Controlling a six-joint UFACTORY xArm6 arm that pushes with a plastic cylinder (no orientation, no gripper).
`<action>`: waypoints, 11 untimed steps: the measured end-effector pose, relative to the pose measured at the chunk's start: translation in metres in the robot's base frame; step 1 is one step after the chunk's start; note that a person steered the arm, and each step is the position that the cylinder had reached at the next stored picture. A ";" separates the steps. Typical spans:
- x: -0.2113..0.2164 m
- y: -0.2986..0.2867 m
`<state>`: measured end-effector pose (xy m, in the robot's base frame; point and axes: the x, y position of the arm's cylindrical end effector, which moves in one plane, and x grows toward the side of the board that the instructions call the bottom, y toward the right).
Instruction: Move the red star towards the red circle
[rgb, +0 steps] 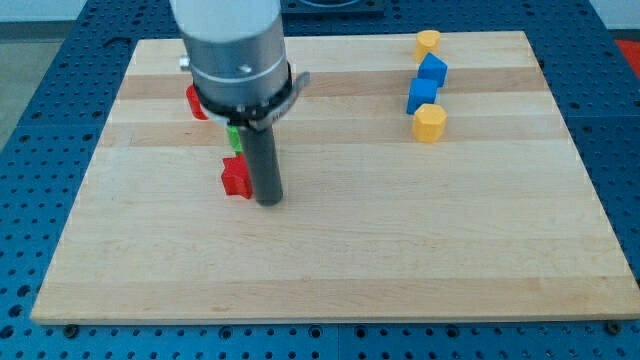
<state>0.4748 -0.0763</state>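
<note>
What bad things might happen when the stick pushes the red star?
1. My tip sits at the red star's right side, so a push may slide it left instead of up toward the red block.
2. The green block lies between them and could get knocked.
3. The arm hides that area.

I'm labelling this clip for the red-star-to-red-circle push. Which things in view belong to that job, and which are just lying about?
Part of the job:
- red star, touching my tip on its left
- red block, half hidden behind the arm, probably the red circle

Lying about:
- green block
- two blue blocks
- two yellow blocks
- wooden board
</note>
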 end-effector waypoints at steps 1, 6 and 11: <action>-0.019 -0.036; 0.025 -0.112; -0.038 -0.107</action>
